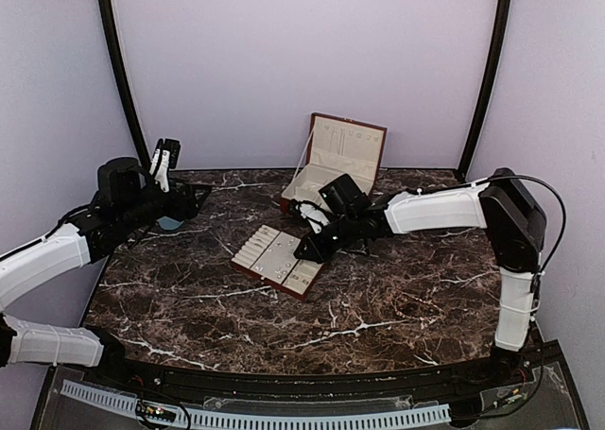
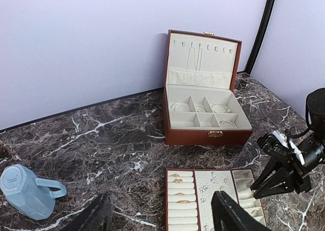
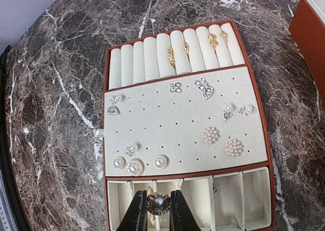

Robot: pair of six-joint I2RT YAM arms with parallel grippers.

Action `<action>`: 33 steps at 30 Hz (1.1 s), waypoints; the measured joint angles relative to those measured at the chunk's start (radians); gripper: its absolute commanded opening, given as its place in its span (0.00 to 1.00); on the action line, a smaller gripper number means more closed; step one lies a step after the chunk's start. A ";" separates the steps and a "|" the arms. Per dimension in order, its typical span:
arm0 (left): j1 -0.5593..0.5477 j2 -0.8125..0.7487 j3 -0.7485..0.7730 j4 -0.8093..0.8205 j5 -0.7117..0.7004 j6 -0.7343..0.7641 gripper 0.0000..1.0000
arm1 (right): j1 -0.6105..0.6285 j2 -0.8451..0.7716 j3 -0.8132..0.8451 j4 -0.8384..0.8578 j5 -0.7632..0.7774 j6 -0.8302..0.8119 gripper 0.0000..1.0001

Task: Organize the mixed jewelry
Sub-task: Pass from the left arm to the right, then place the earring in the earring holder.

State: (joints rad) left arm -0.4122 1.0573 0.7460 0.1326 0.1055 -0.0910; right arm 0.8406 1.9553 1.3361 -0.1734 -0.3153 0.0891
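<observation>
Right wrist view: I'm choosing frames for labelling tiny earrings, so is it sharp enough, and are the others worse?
Right wrist view: sharp, evenly lit, earrings distinct on the tray, though the marble bows at the edges and the right pincer holding a pearl earring is dark; top view: those earrings are unresolved specks; left wrist view: box crisp, left pincer a blurred silhouette.
</observation>
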 measured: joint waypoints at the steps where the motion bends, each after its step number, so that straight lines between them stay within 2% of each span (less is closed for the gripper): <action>1: 0.000 -0.004 0.000 -0.001 -0.007 0.000 0.70 | 0.000 0.013 0.014 -0.011 0.003 -0.002 0.09; 33: 0.000 -0.010 0.000 -0.019 -0.063 0.001 0.70 | 0.010 0.162 0.144 -0.079 0.073 -0.017 0.09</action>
State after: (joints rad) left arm -0.4122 1.0477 0.7460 0.1139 0.0425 -0.0898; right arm 0.8509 2.1170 1.4799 -0.2523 -0.2420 0.0719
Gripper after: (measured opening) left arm 0.703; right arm 0.117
